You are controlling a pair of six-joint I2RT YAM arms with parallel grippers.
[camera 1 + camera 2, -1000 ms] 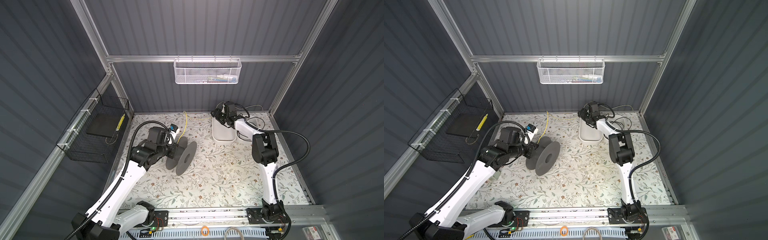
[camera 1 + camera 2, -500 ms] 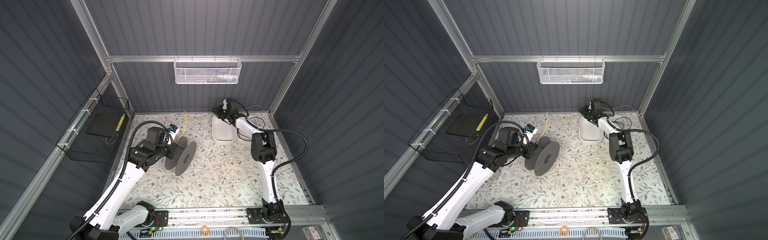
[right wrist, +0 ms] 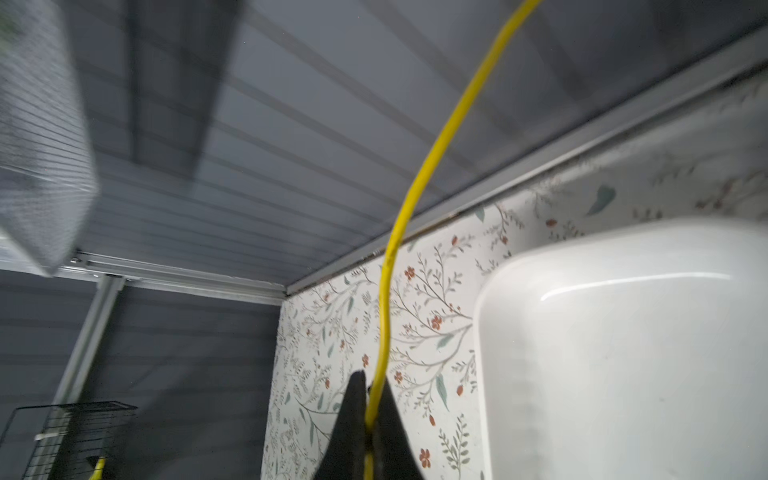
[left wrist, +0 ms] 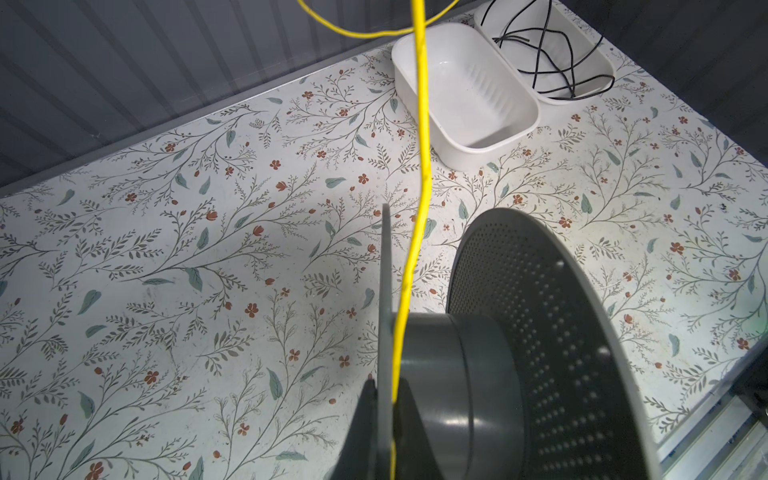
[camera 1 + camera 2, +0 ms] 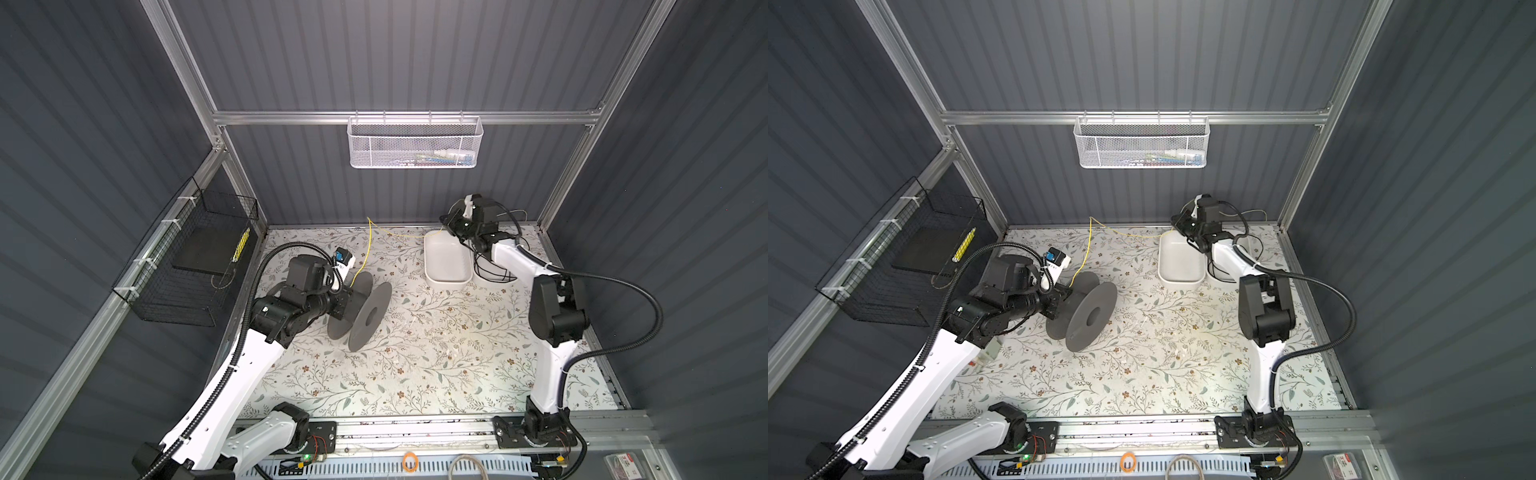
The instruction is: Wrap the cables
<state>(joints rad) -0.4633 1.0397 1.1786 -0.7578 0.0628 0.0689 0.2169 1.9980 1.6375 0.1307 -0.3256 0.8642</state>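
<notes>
Grip check: the right gripper is squeezed closed on the thin bright yellow wire, its black fingertips meeting with only that strand between them. In both top views it hangs above the floral-patterned tabletop, at the back, by the far end of the white rectangular plastic tub.

From that pinch the wire runs through the air toward the left side and kinks sharply close to the back wall. Then it drops to the dark grey plastic spool with its two round flanges.

Over to the left gripper: narrow as well, fingers clamped either side of the spool's near flange, which shows edge-on in the left wrist view. The wire slips down into that same clamp, right beside the core. The spool is held up off the tabletop with its axis roughly level, well apart from the tub.

A second white tub stands just beside the first, holding a tangle of thin black cord.

Writing now: a small packet at the front right corner carries red print, too small to read. The items in the white mesh basket on the back rail are likewise too small to make out.
</notes>
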